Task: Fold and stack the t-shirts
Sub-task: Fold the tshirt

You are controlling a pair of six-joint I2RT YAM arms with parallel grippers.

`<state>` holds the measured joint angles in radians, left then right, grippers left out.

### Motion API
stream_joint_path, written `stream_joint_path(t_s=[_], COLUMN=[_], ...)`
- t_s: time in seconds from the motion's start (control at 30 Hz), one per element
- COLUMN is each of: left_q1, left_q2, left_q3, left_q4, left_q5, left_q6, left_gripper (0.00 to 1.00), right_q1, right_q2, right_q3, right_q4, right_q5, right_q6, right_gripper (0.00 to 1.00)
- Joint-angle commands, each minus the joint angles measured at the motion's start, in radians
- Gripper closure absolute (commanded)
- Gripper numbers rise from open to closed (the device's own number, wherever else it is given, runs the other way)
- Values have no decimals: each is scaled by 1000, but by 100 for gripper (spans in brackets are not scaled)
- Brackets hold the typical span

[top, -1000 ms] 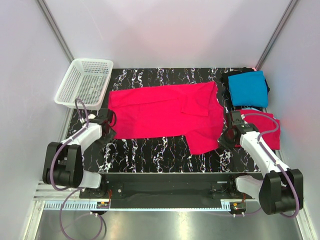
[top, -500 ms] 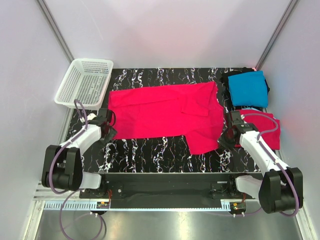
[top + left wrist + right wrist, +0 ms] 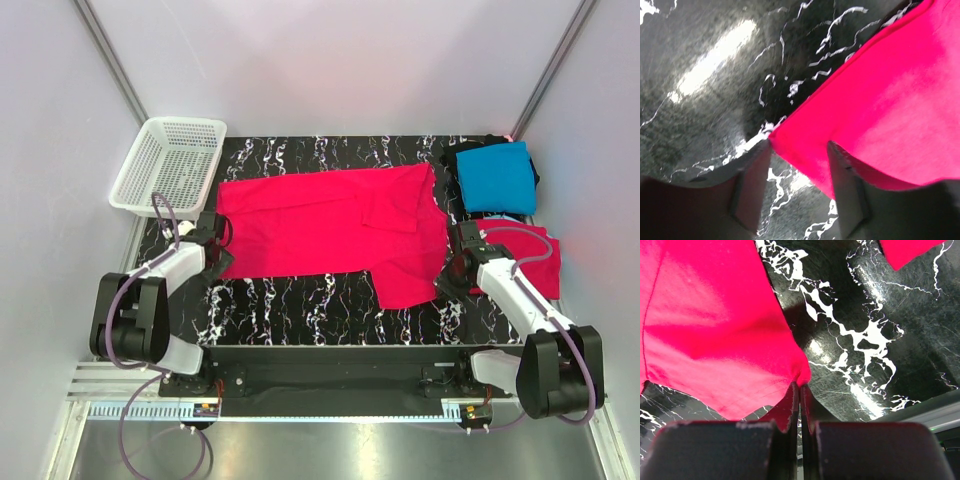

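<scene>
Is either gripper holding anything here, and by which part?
The right gripper pinches the spread red t-shirt at its right edge. The left gripper is open, straddling the shirt's near-left corner, holding nothing.

From above I see the whole black marbled table [image 3: 300, 298]. Both wrist cameras look close at opposite ends of the spread pinkish-red cloth shirt [image 3: 320, 225].

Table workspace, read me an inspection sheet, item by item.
Surface: black marbled table, glossy.
Job's things: red t-shirt spread flat; blue t-shirt folded at the far right on dark cloth; second red t-shirt under the right arm.
Clutter: white basket, far left.
Grippers: left gripper open around the spread shirt's corner; right gripper shut on its edge.
Cables: purple cables loop along both arms.
Surroundings: white walls.
</scene>
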<state>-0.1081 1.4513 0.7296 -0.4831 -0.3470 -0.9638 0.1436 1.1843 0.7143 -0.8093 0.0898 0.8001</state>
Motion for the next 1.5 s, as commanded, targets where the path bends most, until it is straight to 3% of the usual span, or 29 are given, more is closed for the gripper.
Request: stream_joint_path(t_s=[0.0,0.23,0.33,0.7,1.17,1.47], left_q1=[13,13,13,13,-74,-108], left_q2=[46,17,3,-54,-318,-402], left_q3=[7,-9,-7,-15,-94,-121], left_q4=[46,29,15,-22,-135,-190], left_q5=[11,31,28,62,88,88], left_q6=[4,5,5,8,-9,-38], left_gripper=[50,93,100,100,100,100], right_q1=[7,5,5,5,5,5], right_q2=[5,-20,-29,-103,-308,-387], right_q3=[42,51,56,53,4,89], right_q4=[4,4,4,-30,-143,-238], right_q5=[34,45,53,62,34,91], right_q6=[-16,-1,2,14,68,88], right_gripper=[100,100,100,100,100,100])
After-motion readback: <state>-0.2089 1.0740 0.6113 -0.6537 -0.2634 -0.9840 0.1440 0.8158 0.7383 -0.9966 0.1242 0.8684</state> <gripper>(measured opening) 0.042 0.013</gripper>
